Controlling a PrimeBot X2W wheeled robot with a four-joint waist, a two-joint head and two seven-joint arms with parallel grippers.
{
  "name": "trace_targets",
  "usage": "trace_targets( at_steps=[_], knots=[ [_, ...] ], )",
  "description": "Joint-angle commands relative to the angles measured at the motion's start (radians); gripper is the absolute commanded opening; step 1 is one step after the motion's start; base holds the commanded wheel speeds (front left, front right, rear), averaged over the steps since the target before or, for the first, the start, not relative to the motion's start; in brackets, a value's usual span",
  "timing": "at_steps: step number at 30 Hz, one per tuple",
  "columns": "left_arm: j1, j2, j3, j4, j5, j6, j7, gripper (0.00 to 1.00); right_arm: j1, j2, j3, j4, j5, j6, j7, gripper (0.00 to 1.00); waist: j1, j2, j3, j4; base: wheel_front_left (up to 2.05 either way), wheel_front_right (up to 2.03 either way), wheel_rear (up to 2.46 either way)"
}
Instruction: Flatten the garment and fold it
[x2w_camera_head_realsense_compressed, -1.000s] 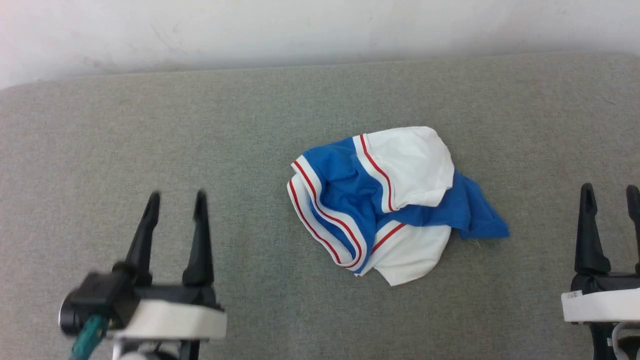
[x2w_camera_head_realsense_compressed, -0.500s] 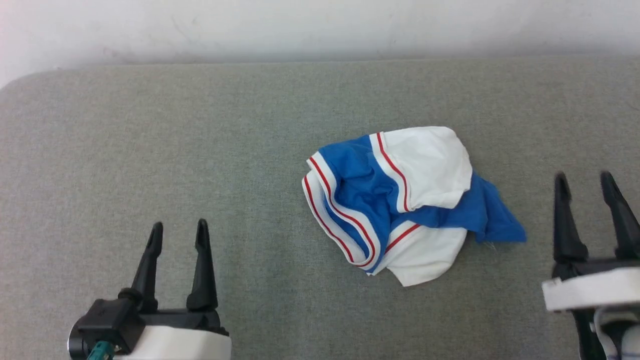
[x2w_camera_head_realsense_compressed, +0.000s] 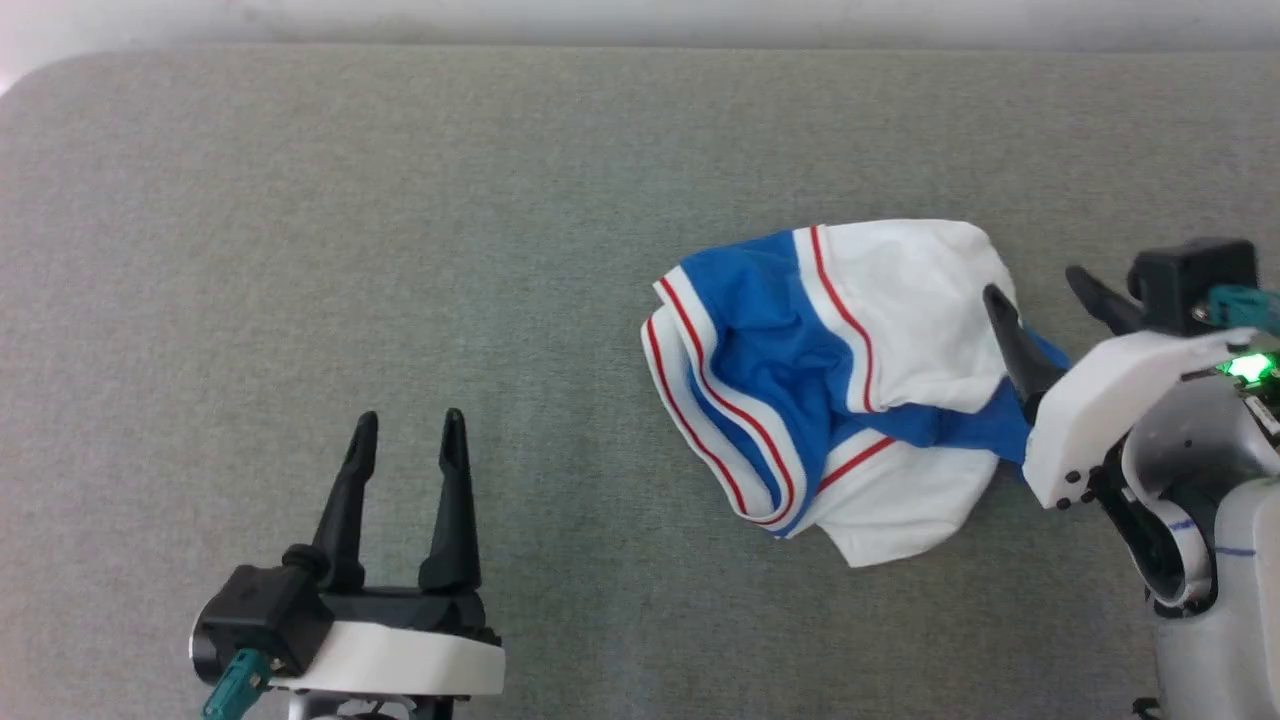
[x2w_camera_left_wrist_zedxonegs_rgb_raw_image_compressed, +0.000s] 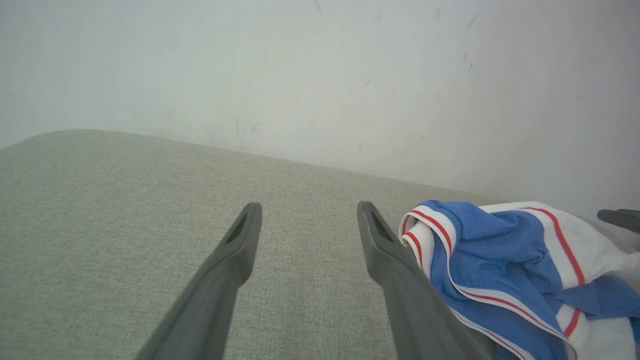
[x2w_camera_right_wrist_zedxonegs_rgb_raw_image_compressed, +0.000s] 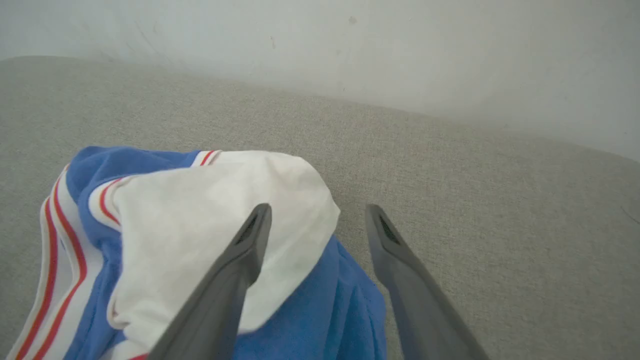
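The garment (x2w_camera_head_realsense_compressed: 790, 370) lies crumpled in a heap right of centre on the grey fabric surface, blue with white sleeve ends and red-and-white striped trim. My right gripper (x2w_camera_head_realsense_compressed: 1040, 288) is open at the heap's right edge, its fingers angled up and to the left; one finger crosses over the white sleeve and the other stands over bare surface. In the right wrist view the gripper (x2w_camera_right_wrist_zedxonegs_rgb_raw_image_compressed: 318, 209) straddles the edge of the garment (x2w_camera_right_wrist_zedxonegs_rgb_raw_image_compressed: 200, 215) with nothing pinched. My left gripper (x2w_camera_head_realsense_compressed: 410, 420) is open and empty at the lower left, well apart from the garment (x2w_camera_left_wrist_zedxonegs_rgb_raw_image_compressed: 500, 260), which lies to the right of it (x2w_camera_left_wrist_zedxonegs_rgb_raw_image_compressed: 309, 207).
The grey fabric surface (x2w_camera_head_realsense_compressed: 300, 250) spreads wide to the left and in front of the heap. A white wall (x2w_camera_left_wrist_zedxonegs_rgb_raw_image_compressed: 320, 75) runs along its far edge. The surface's far left corner (x2w_camera_head_realsense_compressed: 30, 80) is rounded.
The camera has tilted down and shifted. My right gripper has come in from the lower right to the garment's right edge, turning leftward. The left gripper stays open at the lower left.
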Motion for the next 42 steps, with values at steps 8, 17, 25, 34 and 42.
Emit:
trace_targets(
  at_steps=[8,17,25,34,42],
  knots=[
    [-0.039,-0.041,-0.001,0.050,0.022,-0.046,-0.005,1.00,-0.059,-0.039,0.035,0.127,0.023,-0.001,0.124,1.00,-0.0002,-0.0001,0.026,0.080,0.00,0.00,0.00],
    [-0.032,-0.073,0.017,0.085,0.033,-0.074,-0.005,1.00,-0.102,-0.024,0.030,0.214,0.001,-0.001,0.047,0.00,-0.0002,-0.0001,0.008,0.091,0.00,0.00,0.00],
    [-0.004,-0.077,0.045,0.095,0.039,-0.083,-0.005,1.00,-0.142,-0.045,-0.009,0.163,0.012,-0.001,-0.047,0.00,-0.0002,-0.0001,-0.053,0.022,0.00,0.00,0.00],
    [0.026,-0.071,0.051,0.086,0.041,-0.084,-0.005,1.00,0.139,0.009,-0.337,-0.037,-0.024,-0.001,-0.061,0.00,-0.0002,-0.0001,-0.065,-0.020,0.00,0.00,0.00],
    [0.025,-0.065,0.044,0.092,0.039,-0.085,-0.001,1.00,0.395,0.071,-0.422,-0.003,-0.044,-0.001,-0.125,1.00,-0.0002,-0.0001,-0.052,-0.025,0.00,0.00,0.00]
  ],
)
